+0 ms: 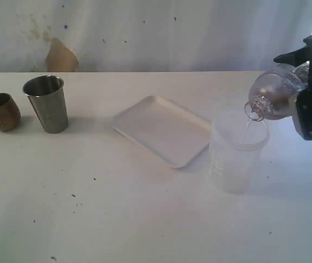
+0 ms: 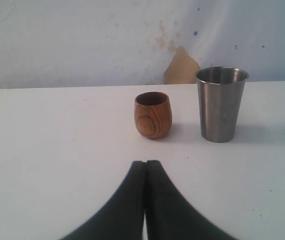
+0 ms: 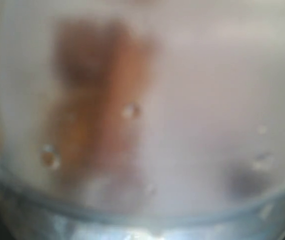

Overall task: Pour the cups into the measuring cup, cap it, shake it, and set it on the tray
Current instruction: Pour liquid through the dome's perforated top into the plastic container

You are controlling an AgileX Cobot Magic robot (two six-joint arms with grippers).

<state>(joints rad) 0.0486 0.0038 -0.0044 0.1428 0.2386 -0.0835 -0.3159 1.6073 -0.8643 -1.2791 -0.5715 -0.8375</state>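
Observation:
The dark-brown wooden cup (image 1: 1,112) and the steel tumbler (image 1: 46,103) stand upright side by side at the table's far left. In the left wrist view the wooden cup (image 2: 153,115) and tumbler (image 2: 221,104) stand beyond my left gripper (image 2: 145,162), which is shut on nothing and touches neither. The white tray (image 1: 164,129) lies bare mid-table. At the right, my right gripper (image 1: 305,90) is shut on a clear bottle (image 1: 276,93) tilted mouth-down over a frosted plastic tub (image 1: 237,150), a thin stream falling in. The bottle's wet wall (image 3: 142,120) fills the right wrist view. The measuring cup is this tub.
The tub stands just right of the tray's near corner. A stained white wall (image 1: 145,33) runs behind the table (image 1: 117,219). The left arm does not show in the exterior view.

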